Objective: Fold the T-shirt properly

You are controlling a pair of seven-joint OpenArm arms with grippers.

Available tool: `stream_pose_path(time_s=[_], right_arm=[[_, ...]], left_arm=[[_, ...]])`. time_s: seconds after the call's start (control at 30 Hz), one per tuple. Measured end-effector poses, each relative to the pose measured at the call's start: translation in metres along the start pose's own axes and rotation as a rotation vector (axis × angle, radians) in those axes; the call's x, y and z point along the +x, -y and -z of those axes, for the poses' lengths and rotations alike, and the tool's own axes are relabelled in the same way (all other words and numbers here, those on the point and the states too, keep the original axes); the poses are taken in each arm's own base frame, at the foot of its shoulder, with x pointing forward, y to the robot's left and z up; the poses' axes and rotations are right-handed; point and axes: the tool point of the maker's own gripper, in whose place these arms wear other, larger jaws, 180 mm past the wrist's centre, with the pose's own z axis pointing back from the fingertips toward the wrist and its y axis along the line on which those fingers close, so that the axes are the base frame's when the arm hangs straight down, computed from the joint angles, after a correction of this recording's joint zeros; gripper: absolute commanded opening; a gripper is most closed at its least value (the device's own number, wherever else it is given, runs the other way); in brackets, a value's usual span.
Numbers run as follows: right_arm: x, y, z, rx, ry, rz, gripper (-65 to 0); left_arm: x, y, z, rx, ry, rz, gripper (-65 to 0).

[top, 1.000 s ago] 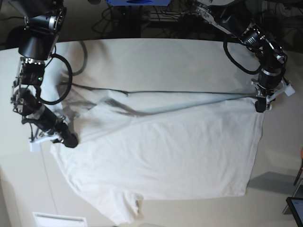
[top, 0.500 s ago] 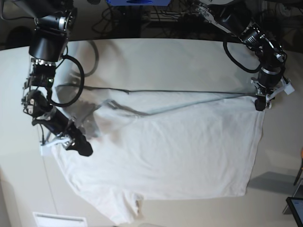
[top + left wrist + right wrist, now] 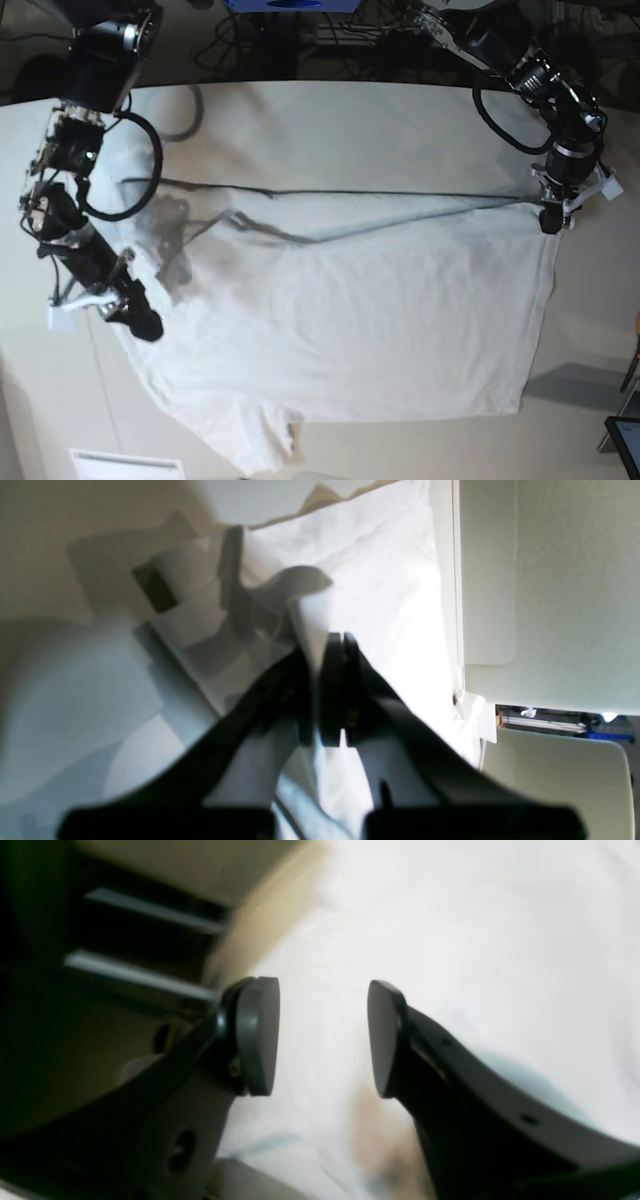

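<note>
White cotton, the T-shirt [image 3: 350,310], lies spread across the table [image 3: 330,120]. My left gripper [image 3: 548,222] pinches its far right corner; my right gripper [image 3: 140,322] hangs spread, holding nothing, over its left edge.

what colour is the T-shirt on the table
Plain white, no print; the T-shirt shows best in the base view.

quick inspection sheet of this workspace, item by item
surface: pale table, bare along the far side
job's things: white T-shirt spread wrinkled, one sleeve toward the near edge
clutter: dark screen-like device and a tool with some orange at the right edge
grippers: left claw shut, pinching a shirt corner; right claw open over the cloth, holding nothing
cables: black loops on both arms
surroundings: dark floor with wiring behind; white panels beside the table
</note>
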Motion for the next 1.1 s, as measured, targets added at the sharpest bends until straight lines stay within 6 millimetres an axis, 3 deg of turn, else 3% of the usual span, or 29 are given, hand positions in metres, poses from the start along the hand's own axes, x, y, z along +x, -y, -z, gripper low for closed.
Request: stream_pose_path(time_s=[0.07,0.13,0.3,0.4,0.47,0.6,0.77,1.0,1.1], right_arm=[[-0.033,0.018,-0.014,-0.063,-0.053,0.032,-37.1],[-0.046,0.021,-0.021,-0.101,-0.069,0.08,-37.1],[-0.01,-0.003,-0.016,-0.06,0.037,0.09,-37.1],[-0.032,0.014,-0.016,-0.137,-0.02,0.095,-37.1],[-0.046,0.012,-0.011,-0.144,-0.065,0.07,-37.1],[-0.044,-0.009,0.001,-0.085,-0.066,0.052,-37.1],[-0.062,0.014,0.0,-0.142,-0.11,0.081,-37.1],[-0.054,0.012,-0.004,-0.136,-0.087,0.065,-37.1],[-0.046,-0.001,-0.007,-0.109,-0.063,0.036,-37.1]], left_arm=[[0.001,0.0,0.0,-0.001,0.001,0.002,-65.0],[0.0,0.0,-0.001,0.001,-0.006,0.008,-65.0],[0.003,-0.005,-0.004,0.014,-0.001,0.018,-65.0],[0.003,-0.007,-0.005,0.016,-0.002,0.019,-65.0],[0.002,-0.009,-0.006,0.024,-0.004,0.021,-65.0],[0.002,-0.01,-0.006,0.026,-0.006,0.021,-65.0],[0.001,-0.011,-0.007,0.027,-0.006,0.022,-65.0],[0.003,-0.01,-0.007,0.027,-0.006,0.026,-65.0],[0.003,-0.01,-0.007,0.027,-0.006,0.026,-65.0]])
